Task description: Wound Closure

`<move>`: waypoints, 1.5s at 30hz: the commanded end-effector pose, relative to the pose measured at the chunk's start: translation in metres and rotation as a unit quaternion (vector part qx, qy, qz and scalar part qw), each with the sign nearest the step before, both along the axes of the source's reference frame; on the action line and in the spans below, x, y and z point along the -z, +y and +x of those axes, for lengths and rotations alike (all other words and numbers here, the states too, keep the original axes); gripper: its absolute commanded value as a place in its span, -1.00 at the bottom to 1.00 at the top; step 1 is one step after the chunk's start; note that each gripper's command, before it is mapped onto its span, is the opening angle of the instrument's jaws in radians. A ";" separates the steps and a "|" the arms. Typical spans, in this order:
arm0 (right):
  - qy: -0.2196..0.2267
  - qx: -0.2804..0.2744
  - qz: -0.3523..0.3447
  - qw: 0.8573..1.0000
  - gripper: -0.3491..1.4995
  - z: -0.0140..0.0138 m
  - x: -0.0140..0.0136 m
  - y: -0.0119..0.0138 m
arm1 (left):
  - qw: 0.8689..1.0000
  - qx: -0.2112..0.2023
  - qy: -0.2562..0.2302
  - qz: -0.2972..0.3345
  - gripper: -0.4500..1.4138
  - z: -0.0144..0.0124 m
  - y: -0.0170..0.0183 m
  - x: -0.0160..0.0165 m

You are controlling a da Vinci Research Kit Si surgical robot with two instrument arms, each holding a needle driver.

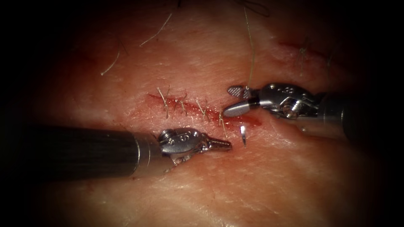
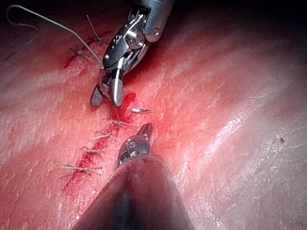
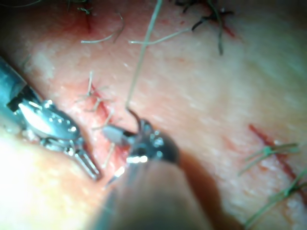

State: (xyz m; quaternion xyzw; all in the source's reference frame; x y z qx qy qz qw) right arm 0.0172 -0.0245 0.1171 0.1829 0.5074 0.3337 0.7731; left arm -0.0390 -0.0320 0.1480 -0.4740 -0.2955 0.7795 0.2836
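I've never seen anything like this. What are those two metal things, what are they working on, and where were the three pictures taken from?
They are two arms of a surgical practice robot. One picture looks down from an endoscope; the other two come from cameras riding on each arm. The pink surface is pork belly, the tissue, with a partly stitched cut. The right tool, jaws open, has the thread rising from it. The left tool, jaws shut, holds nothing. The needle pokes out of the tissue just below the cut's right end, held by neither.
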 end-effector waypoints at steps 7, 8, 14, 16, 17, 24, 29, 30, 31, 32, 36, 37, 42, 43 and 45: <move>0.001 0.009 -0.028 1.000 0.78 0.0003 0.0015 0.0012 | 1.000 -0.002 -0.002 0.001 -0.59 -0.0005 -0.0005 -0.0005; 0.002 0.010 -0.028 1.000 0.63 0.0001 0.0017 0.0010 | 1.000 -0.002 -0.002 0.001 -0.59 -0.0005 -0.0006 -0.0005; 0.011 0.047 0.004 0.999 -1.00 -0.0010 0.0009 0.0017 | 1.000 -0.003 0.000 0.001 -0.59 -0.0005 -0.0006 -0.0005; 0.012 0.044 0.037 0.998 -1.00 -0.0012 0.0002 0.0022 | 1.000 -0.003 0.000 0.001 -0.59 -0.0005 -0.0006 -0.0005; 0.016 0.041 0.054 0.998 -1.00 -0.0012 -0.0001 0.0024 | 1.000 -0.003 0.000 0.001 -0.59 -0.0005 -0.0006 -0.0005; -0.010 0.061 0.119 0.991 -1.00 -0.0013 -0.0017 0.0031 | 1.000 -0.005 -0.002 0.002 -0.59 -0.0007 -0.0007 -0.0006; -0.032 0.098 0.184 0.978 -1.00 -0.0002 -0.0030 0.0011 | 1.000 -0.005 -0.002 0.002 -0.59 -0.0009 -0.0007 -0.0006; -0.032 0.098 0.184 0.978 -1.00 -0.0002 -0.0030 0.0011 | 1.000 -0.005 -0.002 0.002 -0.59 -0.0009 -0.0007 -0.0006; -0.041 0.108 0.207 0.972 -1.00 -0.0001 -0.0030 0.0004 | 1.000 -0.005 -0.002 0.002 -0.59 -0.0009 -0.0007 -0.0006; -0.041 0.108 0.207 0.972 -1.00 -0.0001 -0.0030 0.0004 | 1.000 -0.005 -0.002 0.002 -0.59 -0.0009 -0.0007 -0.0006; -0.045 0.126 0.242 0.961 -1.00 0.0001 -0.0024 -0.0012 | 1.000 -0.007 -0.001 0.002 -0.59 -0.0009 -0.0008 -0.0007; -0.042 0.130 0.248 0.959 -1.00 0.0002 -0.0019 -0.0017 | 1.000 -0.007 -0.001 0.002 -0.59 -0.0009 -0.0008 -0.0007; -0.026 0.129 0.250 0.959 -1.00 0.0002 -0.0009 -0.0020 | 1.000 -0.007 -0.001 0.002 -0.59 -0.0010 -0.0008 -0.0007; -0.003 0.103 0.250 0.963 -0.07 -0.0004 -0.0002 -0.0014 | 1.000 -0.008 0.000 0.003 -0.60 -0.0010 -0.0009 -0.0006; -0.003 0.096 0.234 0.968 0.74 -0.0013 0.0004 -0.0006 | 1.000 -0.012 0.006 0.004 -0.60 -0.0011 -0.0010 -0.0002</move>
